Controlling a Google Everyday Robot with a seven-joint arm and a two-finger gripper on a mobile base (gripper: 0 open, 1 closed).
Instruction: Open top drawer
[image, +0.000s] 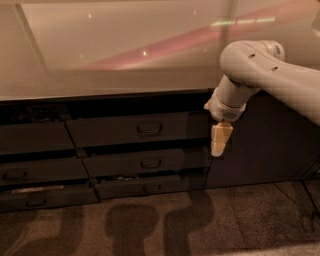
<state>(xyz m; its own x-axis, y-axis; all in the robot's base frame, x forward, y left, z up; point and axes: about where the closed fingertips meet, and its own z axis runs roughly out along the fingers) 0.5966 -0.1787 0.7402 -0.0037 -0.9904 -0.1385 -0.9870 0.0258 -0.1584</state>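
Pale glossy counter (100, 60) across the upper half, with a reddish streak of reflected light on it. Below its front edge, banks of dark grey drawers.

The top drawer (110, 131) is the widest front in the middle bank, directly under the counter edge. Its small bar handle (149, 128) sits at centre, and a dark gap runs along above the front. Whether it stands pulled out at all cannot be told.

Two narrower drawer fronts (120, 165) are stacked beneath it, each with a similar handle. More drawers (30, 137) at far left; the lowest of those shows a pale strip along its top.

White arm (270, 75) comes in from the right and bends down in front of the counter edge. The hand (220, 142) hangs pointing downward at the right end of the top drawer front, by the seam with the dark cabinet door (265, 145) — well to the right of the handle and not touching it. Spread or pressed together: cannot tell from this angle. Nothing seen in its hold.

Speckled floor (250, 220) below — soft rounded shadows fall across it in front of the drawers.
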